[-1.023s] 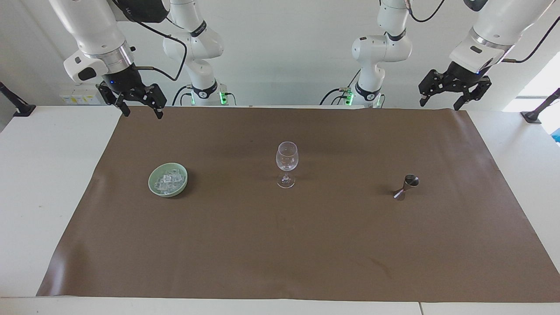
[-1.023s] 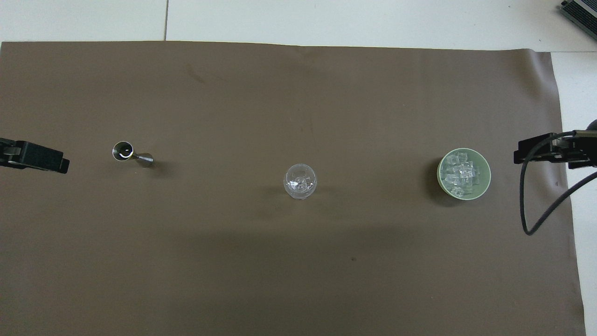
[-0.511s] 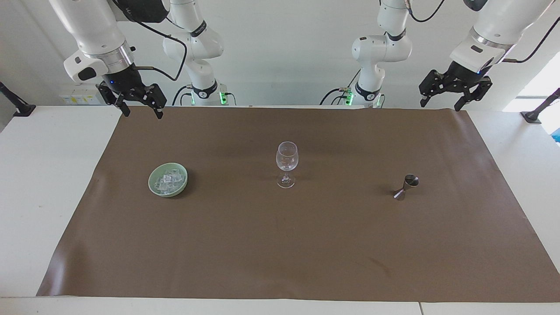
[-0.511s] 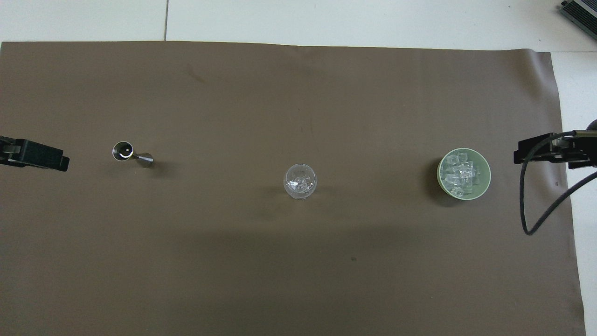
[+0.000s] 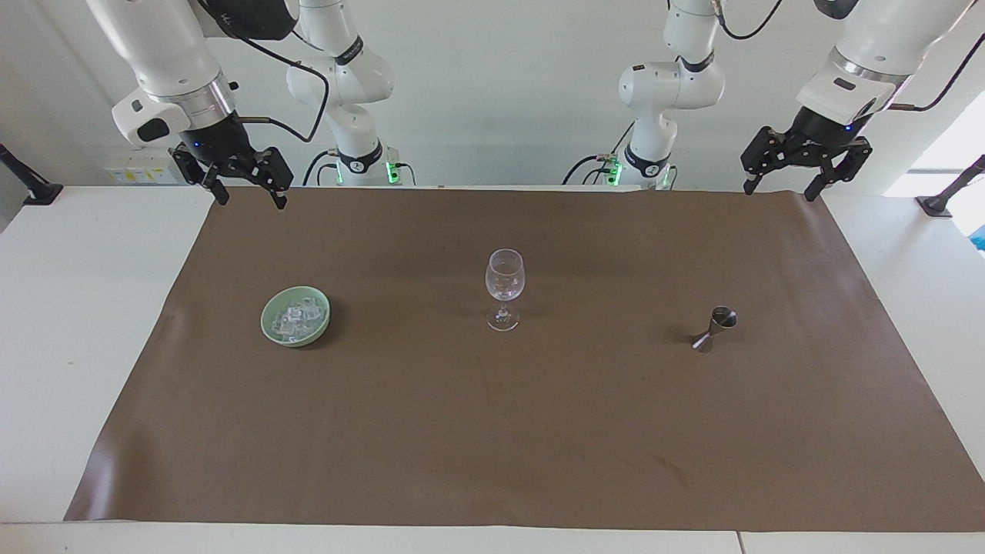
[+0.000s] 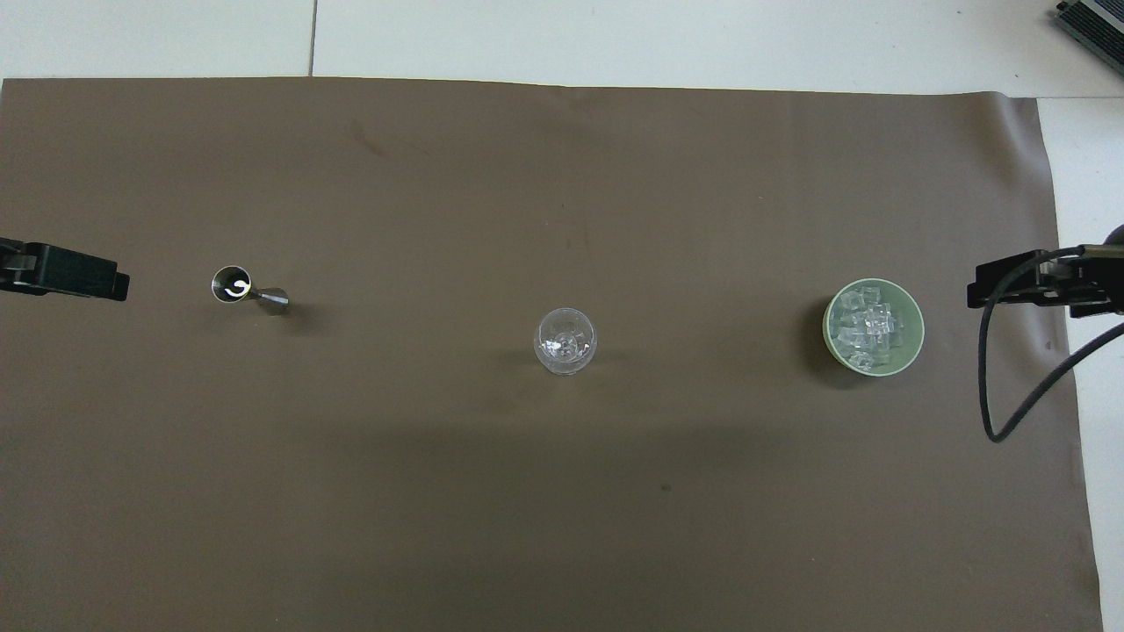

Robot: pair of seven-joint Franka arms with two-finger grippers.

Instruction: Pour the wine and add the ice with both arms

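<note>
1. Ice point(image 5: 295, 321) sits heaped in a pale green bowl point(image 5: 271, 326) on the brown mat point(image 5: 492, 446), toward the right arm's end of the table.
2. A wine glass point(image 5: 504, 286) stands upright mid-mat, well apart from the bowl, with a small metal measuring cup point(image 5: 715, 329) upright toward the left arm's end.
3. The right claw point(image 5: 245, 192) hangs wide and empty high over the mat; the bowl lies below it, about as far out from the robots.
4. The left claw point(image 5: 780, 185) also hangs wide and empty high over the mat, and the measuring cup lies below it.
5. My guess: each arm takes the thing on its own side, since neither has reached anything yet.
</note>
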